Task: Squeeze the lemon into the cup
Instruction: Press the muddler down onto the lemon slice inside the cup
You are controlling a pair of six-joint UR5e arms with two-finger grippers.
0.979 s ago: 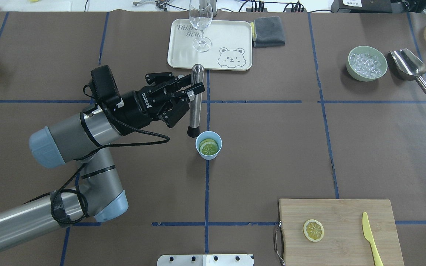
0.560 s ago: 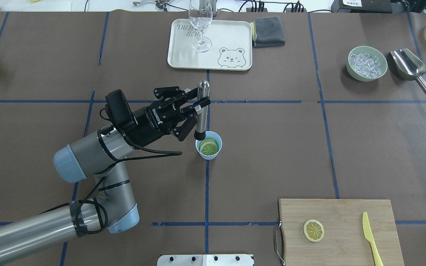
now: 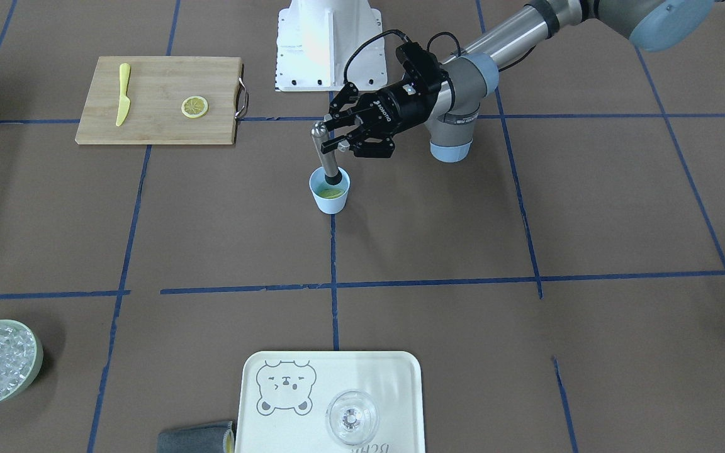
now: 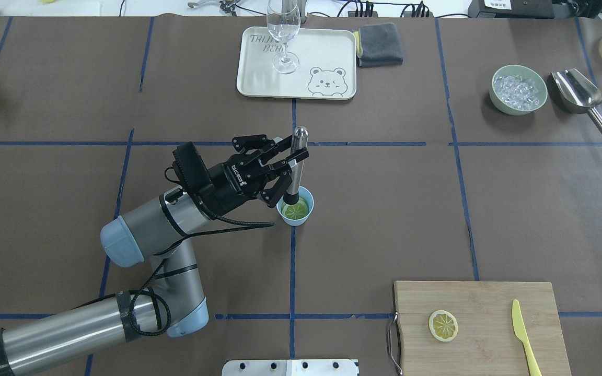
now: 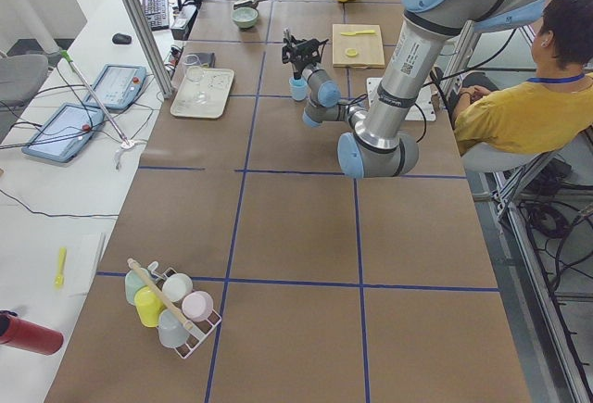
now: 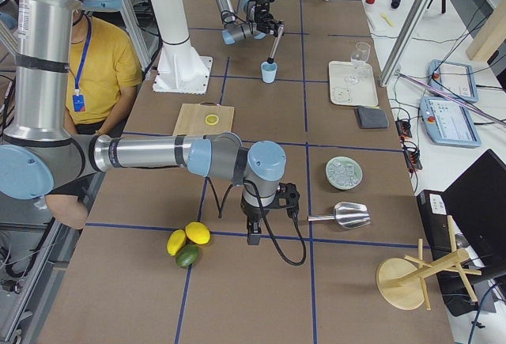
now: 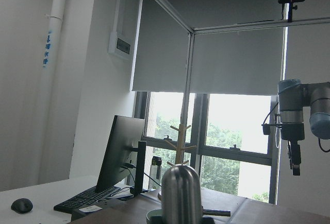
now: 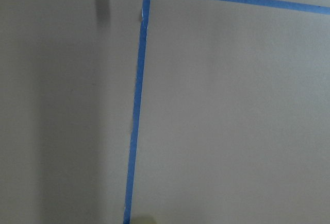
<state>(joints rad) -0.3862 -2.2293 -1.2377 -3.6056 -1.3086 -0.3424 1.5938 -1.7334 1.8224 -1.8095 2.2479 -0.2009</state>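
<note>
My left gripper (image 4: 296, 155) is shut on an upright metal muddler (image 4: 296, 169), gripping it near its rounded top. The muddler's black tip is just entering the light-blue cup (image 4: 294, 221), above greenish citrus slices (image 4: 298, 211). From the front, the gripper (image 3: 330, 143) stands just above the cup (image 3: 331, 202). A yellow lemon slice (image 4: 442, 325) lies flat on the wooden cutting board (image 4: 484, 300), far from the cup. My right gripper (image 6: 254, 233) hangs low over the table near the metal scoop; I cannot tell whether it is open or shut.
A yellow plastic knife (image 4: 523, 337) lies on the board. At the back stand a bear tray (image 4: 327, 52) with a wine glass (image 4: 284, 31), a grey cloth (image 4: 379, 44), a green bowl of ice (image 4: 519, 89) and a scoop (image 4: 580, 96). A person sits behind the robot.
My left arm has moved right and down. The muddler's tip went from the air beside the cup to the cup's mouth, above the slices.
</note>
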